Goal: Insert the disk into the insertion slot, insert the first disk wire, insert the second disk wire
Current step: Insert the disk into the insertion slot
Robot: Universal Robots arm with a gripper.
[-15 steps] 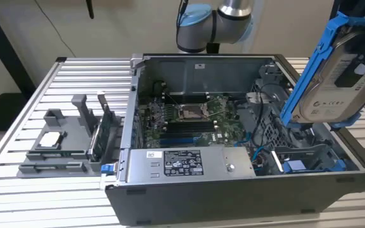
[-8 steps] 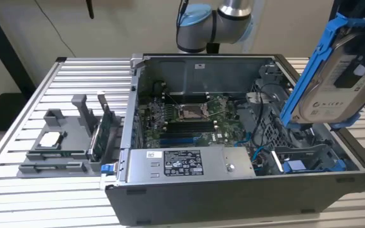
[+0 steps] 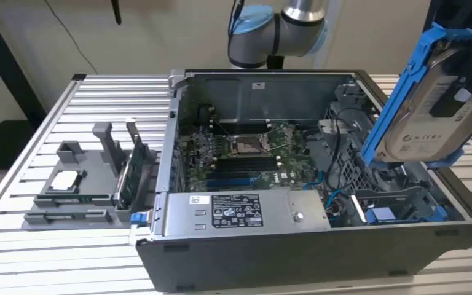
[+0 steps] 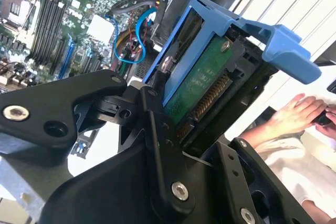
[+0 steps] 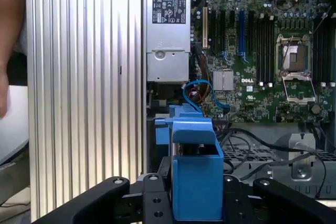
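Gripper (image 5: 197, 205) closed on the disk (image 3: 423, 104), fingers (image 4: 157, 140) clamped either side of its blue frame. Disk is tilted and raised, not seated. The insertion slot (image 3: 396, 195) lies below me in the computer case (image 3: 302, 258), apart from the disk. The other blue carrier (image 3: 381, 215) sits in the cage beside the slot. Motherboard (image 5: 262, 51) and blue cable (image 5: 202, 90) are further in, under me. A person's hand (image 4: 291, 115) is off to one side, outside the case.

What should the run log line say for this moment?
gripper: shut on disk | disk: held tilted above computer case, exterior view's right | insertion slot: disk not yet in
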